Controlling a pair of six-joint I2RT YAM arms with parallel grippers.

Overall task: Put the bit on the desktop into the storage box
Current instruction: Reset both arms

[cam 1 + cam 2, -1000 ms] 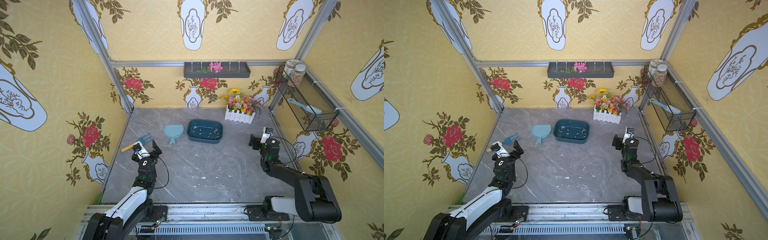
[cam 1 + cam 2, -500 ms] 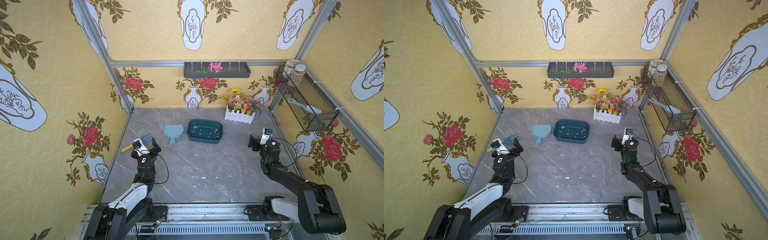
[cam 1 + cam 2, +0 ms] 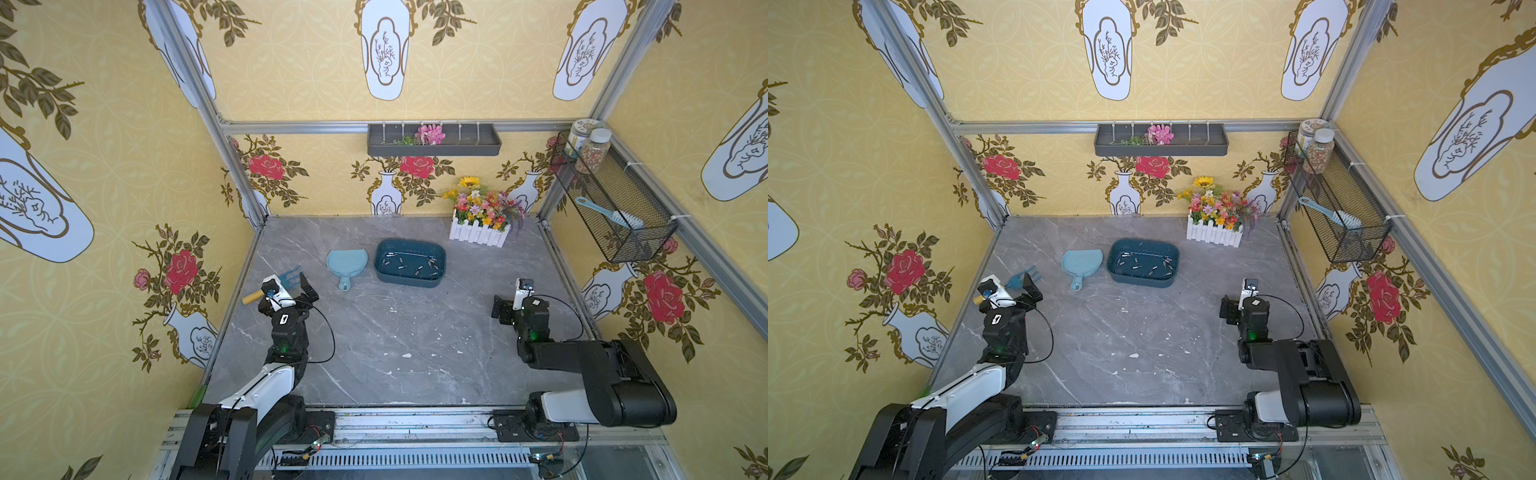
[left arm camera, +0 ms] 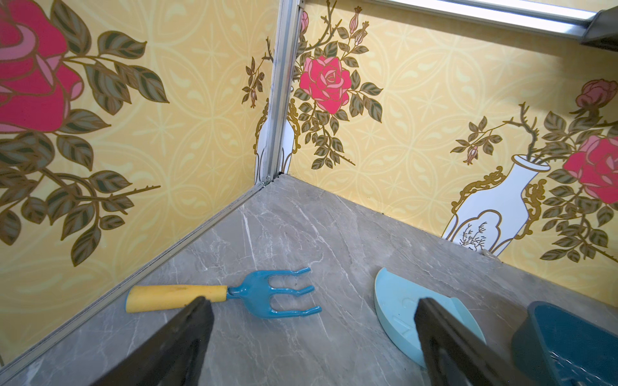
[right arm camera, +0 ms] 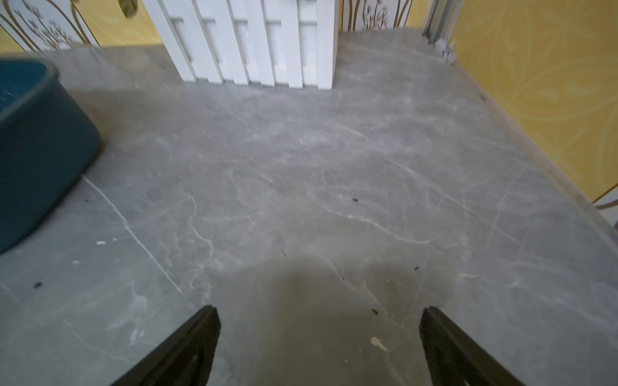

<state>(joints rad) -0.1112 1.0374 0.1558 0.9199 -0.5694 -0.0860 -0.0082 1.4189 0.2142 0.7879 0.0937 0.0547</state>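
Over the near worktop [image 3: 395, 324], left gripper [image 4: 314, 302] and right gripper [image 5: 320, 310] gape wide, empty. Mid-worktop white flecks [image 3: 406, 355] could get mistaken for a bit. Farther back, bits [image 3: 419, 268] lie in storage box [image 3: 407, 284]; careless reach could shove it.

Light blue dustpan [image 3: 347, 262] far-centre, handle pointing near. Blue hand fork [image 4: 267, 297] with a yellow handle at left edge, tines pointing far-right. White picket planter [image 3: 480, 237] of flowers far right. Grey tray [image 3: 465, 150] with pink flower [image 3: 430, 134] on far wall. Wire basket [image 3: 623, 224] on right wall: two jars [image 3: 594, 150], blue brush [image 3: 611, 212].
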